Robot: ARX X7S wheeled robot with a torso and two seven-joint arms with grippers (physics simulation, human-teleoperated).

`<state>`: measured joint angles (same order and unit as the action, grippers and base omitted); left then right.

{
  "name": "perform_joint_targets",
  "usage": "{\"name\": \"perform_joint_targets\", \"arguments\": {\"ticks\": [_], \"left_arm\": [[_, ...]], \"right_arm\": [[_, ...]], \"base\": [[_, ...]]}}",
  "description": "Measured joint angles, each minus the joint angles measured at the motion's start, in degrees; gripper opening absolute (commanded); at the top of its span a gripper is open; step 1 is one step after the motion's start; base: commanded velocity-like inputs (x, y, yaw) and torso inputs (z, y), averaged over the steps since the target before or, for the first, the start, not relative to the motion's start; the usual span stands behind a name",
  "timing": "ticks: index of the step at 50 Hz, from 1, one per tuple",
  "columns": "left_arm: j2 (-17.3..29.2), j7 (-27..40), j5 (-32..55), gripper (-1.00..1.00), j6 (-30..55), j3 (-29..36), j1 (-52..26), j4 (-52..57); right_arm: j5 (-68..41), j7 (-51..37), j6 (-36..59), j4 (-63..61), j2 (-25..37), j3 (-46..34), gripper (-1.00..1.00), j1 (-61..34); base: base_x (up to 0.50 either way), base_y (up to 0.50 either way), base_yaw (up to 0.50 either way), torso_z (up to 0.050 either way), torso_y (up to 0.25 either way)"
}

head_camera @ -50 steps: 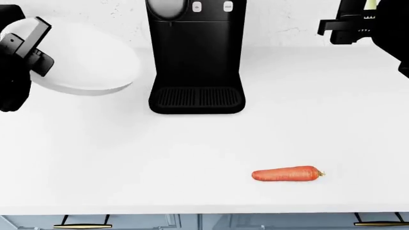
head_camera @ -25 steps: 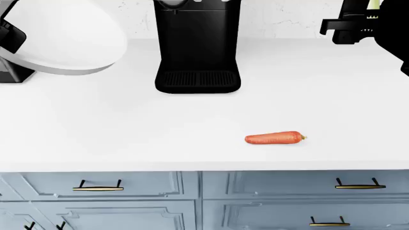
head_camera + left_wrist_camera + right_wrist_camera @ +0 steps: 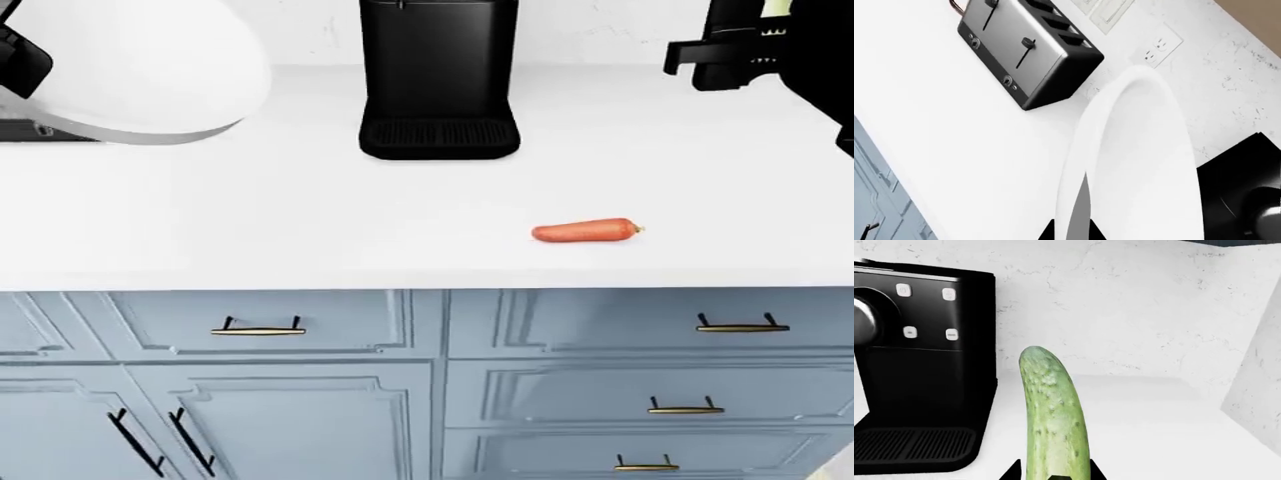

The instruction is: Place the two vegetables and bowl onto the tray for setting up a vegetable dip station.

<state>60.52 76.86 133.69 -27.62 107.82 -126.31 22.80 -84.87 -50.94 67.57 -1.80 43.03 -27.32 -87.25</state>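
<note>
Now the counter is seen from farther back: the carrot [image 3: 585, 232] lies higher in the frame, unpicked. The bowl [image 3: 134, 70] is held by the left gripper [image 3: 20, 60], the cucumber [image 3: 1052, 415] by the right gripper [image 3: 1052, 471]; no tray is seen.

carrot [image 3: 585, 231] right-front on counter [image 3: 334, 220] | coffee machine [image 3: 438, 80] behind

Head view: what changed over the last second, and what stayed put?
The view pulled back from the counter: the coffee machine and carrot slid up the frame and shrank, and the cabinet drawers came into sight. The left gripper still holds the bowl raised, the right gripper the cucumber. The carrot lies untouched.
</note>
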Motion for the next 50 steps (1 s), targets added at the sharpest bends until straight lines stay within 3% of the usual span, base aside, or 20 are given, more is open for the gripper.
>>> {"name": "perform_joint_targets", "arguments": {"ticks": [50], "left_arm": [[0.3, 0.4, -0.9, -1.0, 1.5, -3.5, 2.1, -0.1]], "right_arm": [[1.8, 2.4, 0.6, -1.2, 0.3, -2.6, -1.0, -1.7]], "base": [[0.0, 0.5, 0.0, 0.0, 0.0]]}}
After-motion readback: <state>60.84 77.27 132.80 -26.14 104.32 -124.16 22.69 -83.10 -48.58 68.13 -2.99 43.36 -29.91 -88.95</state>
